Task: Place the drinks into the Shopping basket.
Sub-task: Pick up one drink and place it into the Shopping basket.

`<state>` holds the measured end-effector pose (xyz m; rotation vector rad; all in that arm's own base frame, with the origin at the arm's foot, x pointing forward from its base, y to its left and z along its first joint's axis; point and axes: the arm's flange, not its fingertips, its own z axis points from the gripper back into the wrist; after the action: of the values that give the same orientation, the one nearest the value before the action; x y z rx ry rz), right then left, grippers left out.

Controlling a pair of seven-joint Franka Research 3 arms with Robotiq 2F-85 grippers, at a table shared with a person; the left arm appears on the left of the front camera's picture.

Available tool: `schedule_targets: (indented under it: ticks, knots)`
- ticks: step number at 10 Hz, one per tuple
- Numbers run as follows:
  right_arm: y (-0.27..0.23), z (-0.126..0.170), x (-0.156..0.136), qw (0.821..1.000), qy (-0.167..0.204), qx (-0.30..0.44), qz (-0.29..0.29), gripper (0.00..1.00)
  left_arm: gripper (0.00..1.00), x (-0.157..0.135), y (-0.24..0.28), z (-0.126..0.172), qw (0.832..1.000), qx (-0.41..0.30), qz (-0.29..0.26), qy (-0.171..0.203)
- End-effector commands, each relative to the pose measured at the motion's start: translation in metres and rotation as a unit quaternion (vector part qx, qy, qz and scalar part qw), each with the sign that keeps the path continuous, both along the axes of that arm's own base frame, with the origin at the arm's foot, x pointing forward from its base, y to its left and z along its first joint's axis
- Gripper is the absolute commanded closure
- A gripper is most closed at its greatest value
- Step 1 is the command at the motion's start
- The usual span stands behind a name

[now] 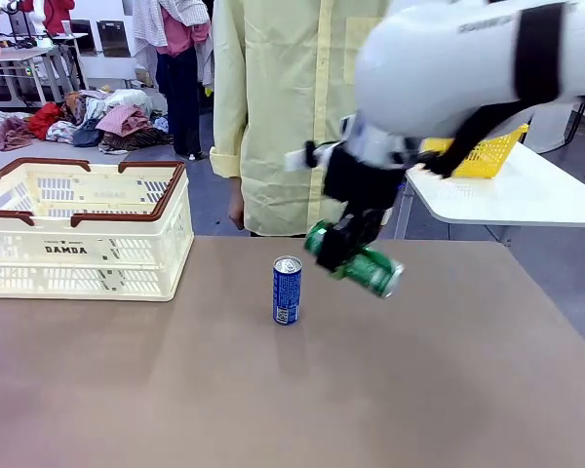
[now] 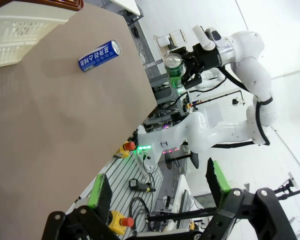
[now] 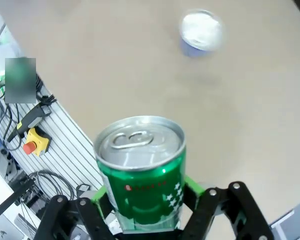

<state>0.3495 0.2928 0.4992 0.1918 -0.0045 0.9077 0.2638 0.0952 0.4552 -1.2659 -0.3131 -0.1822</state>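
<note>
Looking across the brown table [image 1: 448,390], the front view has the right gripper [image 1: 352,255] reaching down from the picture's right. Its jaws are closed on the green can [image 1: 369,266], which is tilted, one silver end low and to the right, and clear of the tabletop. The blue can [image 1: 287,290] stands upright on the table just left of the held can, apart from it. The Shopping basket [image 1: 78,249] sits at the table's left side, well apart from both cans, with its brown handles resting on its rim. A person in a pale yellow shirt [image 1: 283,107] stands at the far edge. Behind the arm, a yellow mesh basket [image 1: 483,156] rests on a white side table [image 1: 507,195].

Left wrist view, rolled sideways: the left gripper [image 2: 157,187] hangs beyond the table edge with its jaws spread wide and nothing between the green pads [image 2: 101,192]. The blue can [image 2: 99,55] stands on the table, near a corner of the Shopping basket [image 2: 15,40]. Farther off, the right gripper [image 2: 190,67] holds the green can [image 2: 174,67].

Right wrist view: the green can [image 3: 140,175] fills the space between the right gripper's [image 3: 145,205] green pads [image 3: 192,186], which press on either side of it, pull-tab end outward. The blue can [image 3: 201,31], blurred, shows its silver top on the table beyond.
</note>
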Motion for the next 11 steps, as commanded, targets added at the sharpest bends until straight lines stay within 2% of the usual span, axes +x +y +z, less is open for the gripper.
schedule_targets:
  ticks: [1, 2, 3, 6, 7, 9, 10, 11]
  knots:
    - [0.013, -0.008, 0.002, 1.0, 0.005, 0.006, 0.014, 1.0, 0.0, -0.001, 0.0, 0.003, 1.0, -0.01, 0.002, 0.0]
    - [-0.005, -0.01, 0.004, 0.999, -0.012, 0.03, 0.0, 1.0, 0.0, -0.001, 0.0, 0.003, 1.0, -0.01, 0.002, 0.0]
    - [0.017, -0.012, -0.004, 1.0, 0.008, -0.004, 0.017, 1.0, 0.0, -0.001, 0.0, 0.003, 1.0, -0.01, 0.002, 0.0]
    - [0.017, -0.02, -0.002, 1.0, 0.009, -0.001, 0.015, 1.0, 0.0, -0.001, 0.0, 0.003, 1.0, -0.01, 0.002, 0.0]
    - [0.042, -0.012, -0.004, 0.999, -0.012, 0.008, 0.03, 1.0, 0.0, -0.001, 0.0, 0.003, 1.0, -0.01, 0.002, 0.0]
    - [0.11, 0.001, -0.001, 0.999, -0.025, 0.001, 0.046, 1.0, 0.0, -0.001, 0.0, 0.003, 1.0, -0.01, 0.002, 0.0]
    - [0.14, -0.001, -0.001, 0.997, -0.025, 0.006, 0.074, 1.0, 0.0, -0.001, 0.0, 0.003, 1.0, -0.01, 0.002, 0.0]
    - [0.169, -0.008, 0.001, 0.996, -0.008, 0.015, 0.083, 1.0, 0.0, -0.001, 0.0, 0.003, 1.0, -0.01, 0.002, 0.0]
